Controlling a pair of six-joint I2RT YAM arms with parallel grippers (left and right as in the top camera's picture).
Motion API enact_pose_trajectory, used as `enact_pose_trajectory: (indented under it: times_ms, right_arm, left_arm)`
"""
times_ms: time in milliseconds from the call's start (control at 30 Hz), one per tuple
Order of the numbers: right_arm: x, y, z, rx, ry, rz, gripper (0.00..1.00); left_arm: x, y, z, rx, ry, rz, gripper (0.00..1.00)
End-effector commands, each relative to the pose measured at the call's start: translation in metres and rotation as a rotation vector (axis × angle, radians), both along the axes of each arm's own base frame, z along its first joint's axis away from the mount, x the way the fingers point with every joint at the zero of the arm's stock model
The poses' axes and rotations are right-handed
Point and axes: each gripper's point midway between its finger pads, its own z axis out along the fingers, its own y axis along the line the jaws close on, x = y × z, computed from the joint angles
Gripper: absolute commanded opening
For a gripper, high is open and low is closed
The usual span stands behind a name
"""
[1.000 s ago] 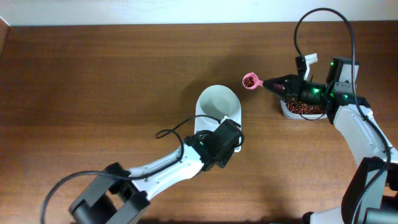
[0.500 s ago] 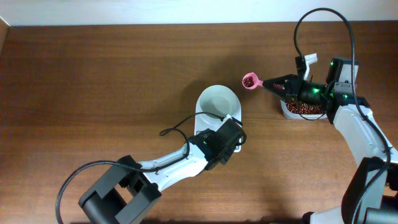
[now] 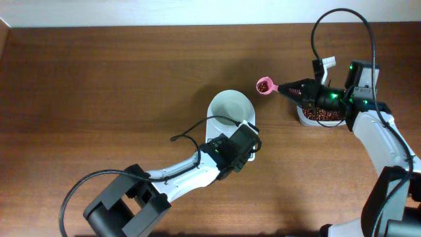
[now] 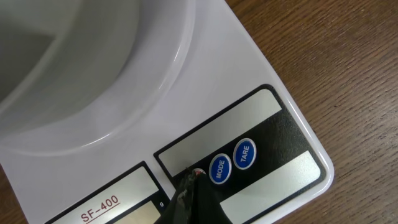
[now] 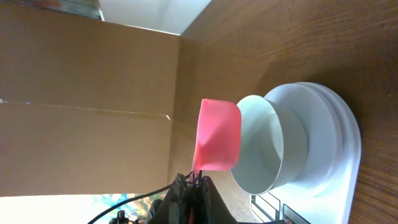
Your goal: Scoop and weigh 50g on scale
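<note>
Left arm's rear links swung rightward since a second ago; its wrist barely shifted. Right arm and scoop kept their position.

Small white digital kitchen scale (image 3: 248, 122) sat near the middle of the brown wooden surface (image 3: 118, 79), carrying a round white bowl (image 3: 230, 108), which looked empty from overhead.

Left gripper (image 4: 194, 177): jaws closed, tips together, down at the scale's black front panel just beside the blue MODE button (image 4: 219, 168); blue TARE button (image 4: 244, 153) sat next to that. Contact with the panel could not be confirmed. Label "SF-400" was legible beside the display.

Right gripper (image 3: 284, 87): jaws closed on the handle of a pink plastic scoop (image 3: 264, 85). Scoop held red beans and hung over bare wood, between the bowl and the clear plastic container of red beans (image 3: 320, 116). Right wrist view showed the scoop near the bowl's rim, not over it.
</note>
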Motion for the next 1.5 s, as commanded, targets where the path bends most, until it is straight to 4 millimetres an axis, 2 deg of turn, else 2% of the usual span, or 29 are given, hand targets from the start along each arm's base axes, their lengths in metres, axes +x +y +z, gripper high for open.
enact_pose_trajectory:
  times_ms: [0,200,800,867,933,1067,1100,1167,1233,1267,1300,1333,1400,1433,1467]
  right_arm:
    - [0.003,-0.001,0.003,-0.005,-0.017,0.0,0.04]
    - [0.003,-0.001,0.003,-0.005,-0.018,0.0,0.04]
    - [0.003,-0.001,0.003,-0.006,-0.018,-0.001,0.04]
    - [0.003,-0.001,0.003,-0.005,-0.017,0.0,0.04]
    - [0.003,-0.001,0.003,-0.005,-0.017,0.0,0.04]
    - [0.002,-0.001,0.002,-0.003,-0.005,0.001,0.04]
    - [0.001,-0.001,0.001,-0.002,0.001,0.001,0.04]
    - [0.001,0.0,0.001,-0.001,0.006,0.001,0.04]
    - [0.001,-0.001,0.001,-0.002,0.006,0.0,0.04]
    - [0.001,-0.001,0.001,-0.002,0.005,0.0,0.04]
    - [0.001,-0.001,0.001,-0.002,0.005,0.0,0.04]
    - [0.001,-0.001,0.001,-0.002,0.005,0.0,0.04]
    - [0.001,-0.001,0.001,-0.002,0.005,0.0,0.04]
    - [0.001,-0.001,0.001,-0.002,0.005,0.0,0.04]
    - [0.001,-0.001,0.001,-0.002,0.005,0.0,0.04]
  left_arm:
    - [0.001,0.005,-0.01,0.032,0.001,-0.004,0.0]
    - [0.0,0.008,-0.023,0.061,0.015,0.0,0.0]
    - [-0.002,0.014,-0.023,0.082,0.033,0.005,0.0]
    - [-0.002,0.013,-0.011,0.07,0.025,0.004,0.0]
    - [0.0,0.01,0.009,0.04,-0.001,0.004,0.0]
    - [-0.004,0.015,0.074,-0.041,-0.071,0.005,0.0]
    - [-0.009,0.02,0.09,-0.058,-0.086,0.006,0.03]
    - [-0.018,0.031,0.12,-0.094,-0.117,0.006,0.18]
    - [-0.027,0.041,0.147,-0.136,-0.154,0.007,0.23]
    - [-0.029,0.043,0.157,-0.157,-0.171,0.007,0.2]
    - [-0.031,0.044,0.167,-0.185,-0.187,0.003,0.1]
    - [-0.033,0.043,0.171,-0.203,-0.192,-0.003,0.03]
    - [-0.035,0.031,0.16,-0.221,-0.149,-0.037,0.0]
    - [-0.034,0.028,0.148,-0.201,-0.124,-0.04,0.0]
    - [-0.032,0.027,0.124,-0.147,-0.077,-0.038,0.0]
